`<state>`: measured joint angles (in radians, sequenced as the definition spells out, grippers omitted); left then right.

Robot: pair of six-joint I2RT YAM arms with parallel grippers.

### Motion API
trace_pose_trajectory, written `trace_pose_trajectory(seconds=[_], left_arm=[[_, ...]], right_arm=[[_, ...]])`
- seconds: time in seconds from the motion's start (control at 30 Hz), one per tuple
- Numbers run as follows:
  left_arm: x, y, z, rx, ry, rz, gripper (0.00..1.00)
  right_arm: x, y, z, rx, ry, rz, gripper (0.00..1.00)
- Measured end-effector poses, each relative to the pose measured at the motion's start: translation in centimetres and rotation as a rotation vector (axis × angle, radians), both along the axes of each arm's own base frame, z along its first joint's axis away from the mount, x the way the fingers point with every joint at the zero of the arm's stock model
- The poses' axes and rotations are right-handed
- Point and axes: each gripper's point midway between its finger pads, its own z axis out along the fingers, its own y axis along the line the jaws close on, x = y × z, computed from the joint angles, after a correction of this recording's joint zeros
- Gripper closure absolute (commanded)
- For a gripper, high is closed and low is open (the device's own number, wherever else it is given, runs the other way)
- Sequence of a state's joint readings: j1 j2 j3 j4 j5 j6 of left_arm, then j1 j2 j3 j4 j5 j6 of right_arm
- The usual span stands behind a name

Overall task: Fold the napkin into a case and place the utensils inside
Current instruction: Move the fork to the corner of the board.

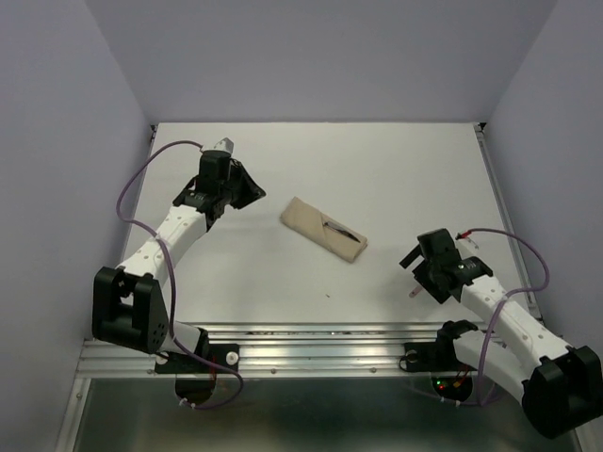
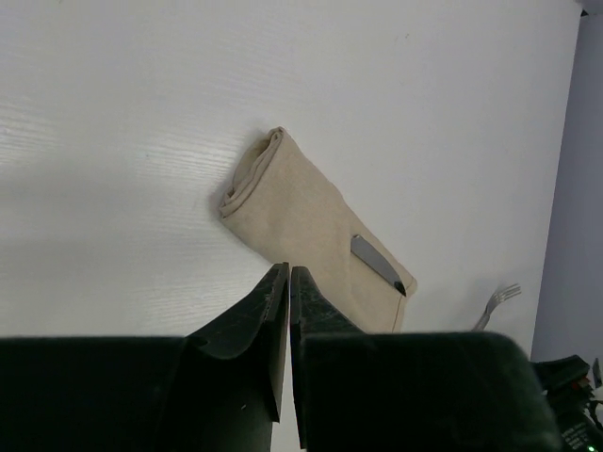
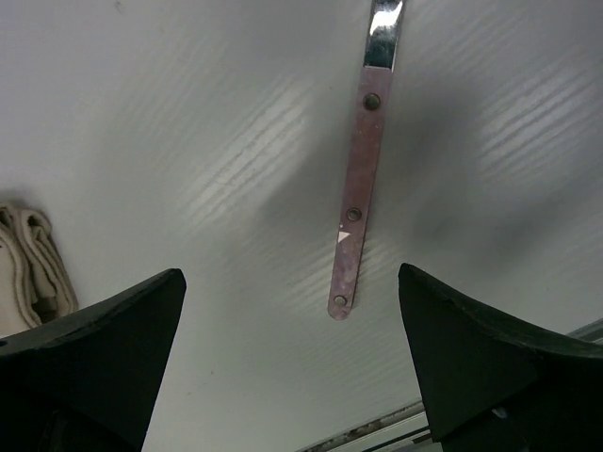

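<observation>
The napkin [image 1: 324, 229] lies folded as a narrow beige case [image 2: 301, 212] mid-table. A silvery utensil end [image 2: 377, 263] sticks out of its right opening. A second utensil, with a pale pink riveted handle [image 3: 350, 235], lies on the table near the front right, and its fork tines [image 2: 502, 298] show in the left wrist view. My right gripper [image 3: 290, 275] is wide open just above that handle's end and holds nothing. My left gripper [image 2: 288, 273] hovers left of the case, its jaws all but together with only a thin slit and nothing between them.
White table [image 1: 377, 169] with purple walls on three sides. A metal rail [image 1: 311, 344] runs along the near edge, close to the pink handle. Purple cables [image 1: 141, 188] loop beside both arms.
</observation>
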<state>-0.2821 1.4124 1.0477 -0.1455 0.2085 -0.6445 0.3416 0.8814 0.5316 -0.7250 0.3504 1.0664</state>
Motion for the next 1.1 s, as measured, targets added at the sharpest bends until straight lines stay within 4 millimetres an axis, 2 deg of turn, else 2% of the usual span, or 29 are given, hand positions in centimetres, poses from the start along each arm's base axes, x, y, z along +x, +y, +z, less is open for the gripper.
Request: trace_pose_trajectory(seconds=[0.17, 0.23, 0.37, 0.67, 0.77, 0.87, 0.97, 1.1], left_arm=[[-0.6, -0.1, 1.5, -0.013, -0.038, -0.008, 0.83], [-0.6, -0.1, 1.6, -0.012, -0.040, -0.008, 0.83], [-0.7, 0.0, 1.4, -0.007, -0.034, -0.011, 0.84], [-1.2, 0.1, 1.1, 0.002, -0.014, -0.011, 0.84], [-1.4, 0.2, 1.0, 0.007, -0.006, -0.010, 0.84], [-1.7, 0.3, 1.2, 0.010, -0.008, -0.009, 0.84], [-1.8, 0.3, 1.5, 0.008, -0.014, -0.010, 0.84], [-1.9, 0.2, 1.6, 0.009, -0.014, -0.013, 0.84]], right_arm=[[-1.4, 0.7, -3.3, 0.037, 0.106, -0.010, 0.00], [-0.8, 1.1, -3.6, 0.045, 0.105, 0.002, 0.00], [2.0, 2.7, -3.3, 0.073, 0.064, 0.062, 0.00], [11.2, 6.3, -2.3, 0.049, -0.031, 0.213, 0.00], [13.3, 7.5, -1.7, 0.046, -0.051, 0.287, 0.00], [15.2, 8.2, 0.2, 0.013, -0.102, 0.377, 0.00], [16.4, 7.6, 1.9, -0.063, -0.146, 0.418, 0.00], [16.0, 4.8, 3.6, -0.229, -0.164, 0.441, 0.00]])
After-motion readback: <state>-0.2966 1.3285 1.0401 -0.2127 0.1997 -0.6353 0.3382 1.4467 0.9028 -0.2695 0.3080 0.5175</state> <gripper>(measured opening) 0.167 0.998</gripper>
